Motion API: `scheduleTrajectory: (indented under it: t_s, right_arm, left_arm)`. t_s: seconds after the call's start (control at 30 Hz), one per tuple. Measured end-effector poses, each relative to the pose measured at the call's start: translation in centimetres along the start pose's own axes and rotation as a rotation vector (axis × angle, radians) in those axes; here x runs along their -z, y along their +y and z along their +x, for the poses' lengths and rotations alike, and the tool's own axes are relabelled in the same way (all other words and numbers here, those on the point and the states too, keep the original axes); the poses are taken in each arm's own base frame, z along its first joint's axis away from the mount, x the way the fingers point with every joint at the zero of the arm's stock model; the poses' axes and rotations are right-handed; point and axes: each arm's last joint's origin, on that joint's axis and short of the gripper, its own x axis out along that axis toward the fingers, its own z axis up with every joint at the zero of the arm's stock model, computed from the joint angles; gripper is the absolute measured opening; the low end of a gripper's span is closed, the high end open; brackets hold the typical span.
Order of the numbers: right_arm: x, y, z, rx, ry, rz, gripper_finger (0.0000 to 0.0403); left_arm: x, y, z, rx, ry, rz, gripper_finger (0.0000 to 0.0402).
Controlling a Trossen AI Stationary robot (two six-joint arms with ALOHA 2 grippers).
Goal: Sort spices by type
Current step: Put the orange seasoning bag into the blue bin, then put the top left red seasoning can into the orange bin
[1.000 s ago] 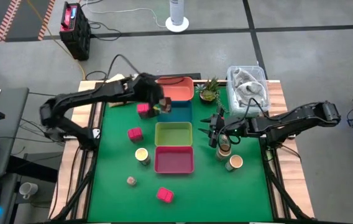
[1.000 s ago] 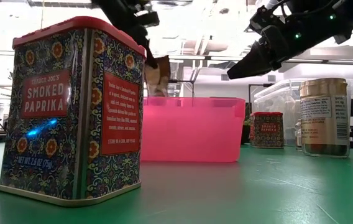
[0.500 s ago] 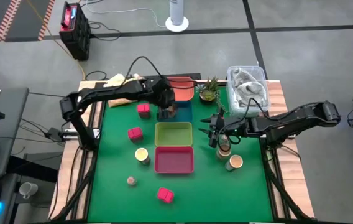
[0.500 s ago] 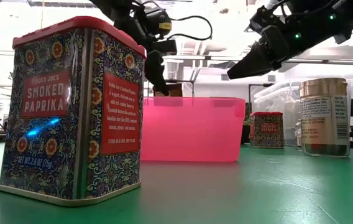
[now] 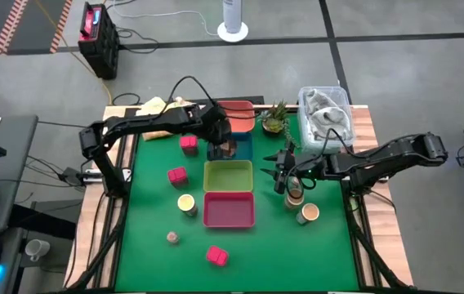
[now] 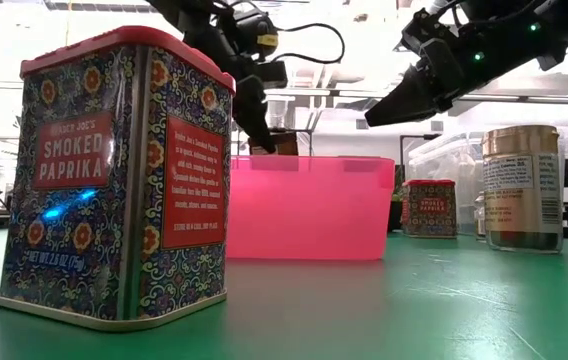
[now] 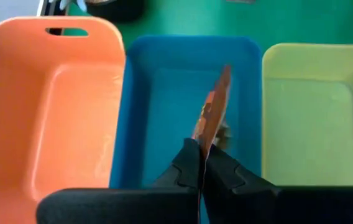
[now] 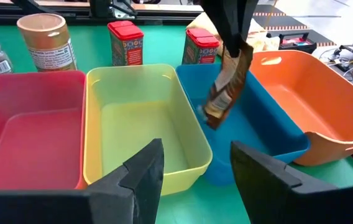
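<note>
Left pincer point(image 7: 200, 177) clenched a flat spice packet point(image 7: 212, 115), hanging it over the blue tray point(image 7: 139, 112), presumably for dropping. Right pincer point(image 8: 192, 168), released, waited at 3 o'clock.

Smoked paprika tin point(image 6: 114, 180) close up on green bench point(image 6: 384, 310). Pink tray point(image 6: 309, 207) behind it. Left pincer point(image 6: 256, 125) pointing down above tray's far rim. Second paprika tin point(image 6: 429, 208) and gold-lidded jar point(image 6: 521, 187) far right.

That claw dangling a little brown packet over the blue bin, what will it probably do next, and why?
Probably open and let go. The left claw pinches the brown packet by its top edge, and the packet already hangs down inside the blue tray, so releasing should drop it in.
</note>
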Motion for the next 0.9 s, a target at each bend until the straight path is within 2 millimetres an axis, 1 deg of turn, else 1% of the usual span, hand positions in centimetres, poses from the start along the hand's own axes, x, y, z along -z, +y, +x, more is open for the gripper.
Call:
scheduleTrajectory:
  t_s: [0.07,0.13,0.4,0.5,0.57,0.63,0.73,0.8,0.9]
  right_arm:
    - [0.0,0.0,0.0,0.000,0.000,0.000,0.0213]
    - [0.0,0.0,0.0,0.000,-0.001,0.001,0.0213]
    - [-0.2,0.2,-0.1,-0.010,-0.017,0.005,0.0213]
    - [-0.2,0.5,-0.2,-0.021,-0.026,0.003,0.0213]
    - [-0.2,0.6,-0.2,-0.027,-0.028,0.001,0.0213]
    - [-0.2,0.6,-0.2,-0.027,-0.028,-0.001,0.0213]
    - [-0.2,0.6,-0.2,-0.025,-0.022,-0.002,0.0213]
    - [-0.2,0.6,-0.2,-0.025,-0.021,-0.002,0.0213]
    - [-0.2,0.6,-0.2,-0.025,-0.020,-0.003,0.0213]
  left_arm:
    - [-0.1,-0.3,0.0,0.004,-0.005,-0.002,0.0005]
    - [-0.2,-0.5,0.0,0.010,-0.002,-0.004,0.0020]
    - [-0.3,-1.2,0.0,0.024,0.003,0.009,0.0129]
    - [-0.3,-1.2,-0.4,0.030,0.029,0.008,0.0158]
    - [-0.7,-1.1,-1.4,0.028,0.042,0.007,0.0168]
    - [-1.0,-1.0,-2.8,0.014,0.048,0.006,0.0171]
    - [-0.6,-0.9,-4.1,-0.036,0.124,0.009,0.0171]
    - [0.3,-0.9,-4.2,-0.064,0.212,-0.010,0.0171]
    - [2.4,-0.4,-3.1,-0.077,0.313,-0.077,0.0171]
